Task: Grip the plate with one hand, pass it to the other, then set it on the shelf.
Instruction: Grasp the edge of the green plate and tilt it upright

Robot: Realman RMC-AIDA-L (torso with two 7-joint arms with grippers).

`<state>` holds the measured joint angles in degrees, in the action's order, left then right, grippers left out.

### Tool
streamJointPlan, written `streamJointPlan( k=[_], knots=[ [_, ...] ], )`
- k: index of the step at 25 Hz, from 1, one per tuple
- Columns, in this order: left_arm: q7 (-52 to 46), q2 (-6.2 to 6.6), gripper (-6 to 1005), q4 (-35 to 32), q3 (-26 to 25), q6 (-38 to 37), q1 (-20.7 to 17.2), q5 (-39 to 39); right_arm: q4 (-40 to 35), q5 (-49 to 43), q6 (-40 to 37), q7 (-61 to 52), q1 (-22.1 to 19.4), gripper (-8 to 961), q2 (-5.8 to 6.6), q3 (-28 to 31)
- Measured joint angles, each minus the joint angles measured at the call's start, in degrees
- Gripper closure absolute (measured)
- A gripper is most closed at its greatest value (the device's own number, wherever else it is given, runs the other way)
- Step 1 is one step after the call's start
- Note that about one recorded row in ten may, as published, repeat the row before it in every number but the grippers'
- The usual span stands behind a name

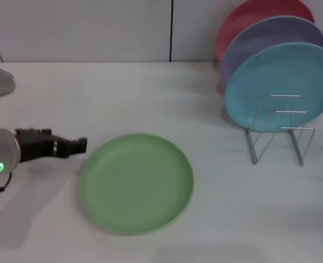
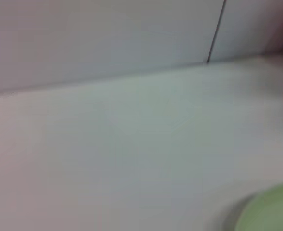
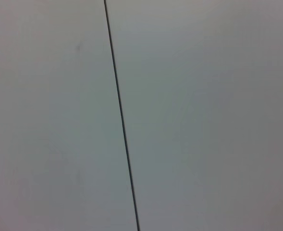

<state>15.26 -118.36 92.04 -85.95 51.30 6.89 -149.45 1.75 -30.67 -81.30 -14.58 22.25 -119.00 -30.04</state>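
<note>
The light green plate (image 1: 136, 183) lies flat on the white table, a little left of the middle in the head view. Its edge also shows in the left wrist view (image 2: 271, 211). My left gripper (image 1: 80, 144) is low over the table just left of the plate's far left rim, pointing at it, a small gap away. The silver wire shelf (image 1: 282, 131) stands at the right. My right gripper is out of view; its wrist view shows only a wall with a dark seam.
A light blue plate (image 1: 282, 87), a lavender plate (image 1: 273, 35) and a pink plate (image 1: 249, 16) stand upright in the shelf's far slots. The wall runs along the table's far edge.
</note>
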Motion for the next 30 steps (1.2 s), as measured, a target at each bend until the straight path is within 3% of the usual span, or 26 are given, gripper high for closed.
streamJointPlan(
  k=[13, 30],
  knots=[
    [-1.6, -0.01, 152, -5.3, 0.5, 6.5, 3.5, -0.2, -0.5, -0.4, 0.0, 0.0, 0.4, 125, 0.0, 0.0],
    [-3.0, -0.02, 194, -9.3, 0.9, 7.8, 6.3, -1.6, -0.6, -0.4, 0.0, 0.0, 0.4, 124, 0.0, 0.0]
  ],
)
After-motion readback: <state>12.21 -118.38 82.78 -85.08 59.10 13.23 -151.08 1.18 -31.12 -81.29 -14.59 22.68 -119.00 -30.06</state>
